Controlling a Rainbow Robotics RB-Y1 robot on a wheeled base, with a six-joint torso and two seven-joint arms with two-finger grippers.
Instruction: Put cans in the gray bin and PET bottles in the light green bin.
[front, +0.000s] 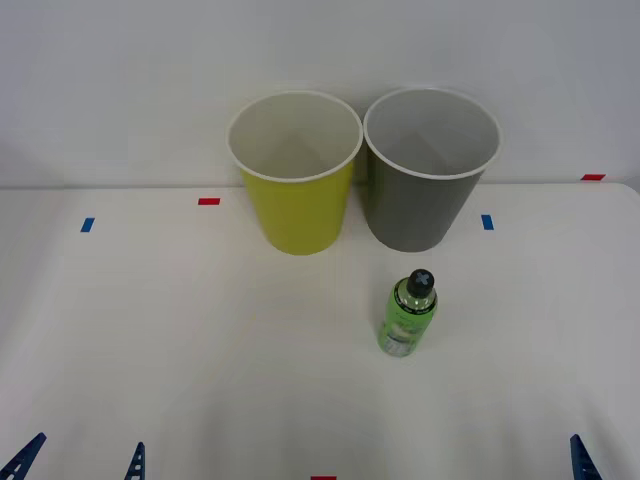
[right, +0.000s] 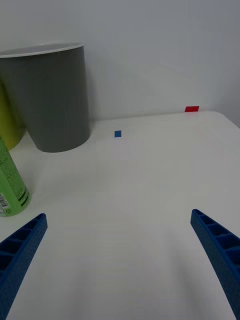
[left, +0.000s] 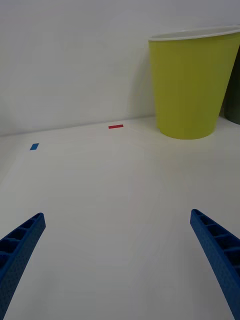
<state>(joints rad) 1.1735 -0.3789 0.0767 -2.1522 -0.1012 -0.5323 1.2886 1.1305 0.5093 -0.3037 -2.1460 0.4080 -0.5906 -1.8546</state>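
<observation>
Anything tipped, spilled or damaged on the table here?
Nothing stands out. The bottle stands upright and capped in front of the gray bin; the green bin beside it is upright too. Both bins look empty.

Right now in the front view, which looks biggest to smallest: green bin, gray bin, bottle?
1. The green bin and gray bin look alike in size, side by side, so I won't rank them.
2. The bottle is clearly smallest, even though it stands nearer the camera.
</observation>
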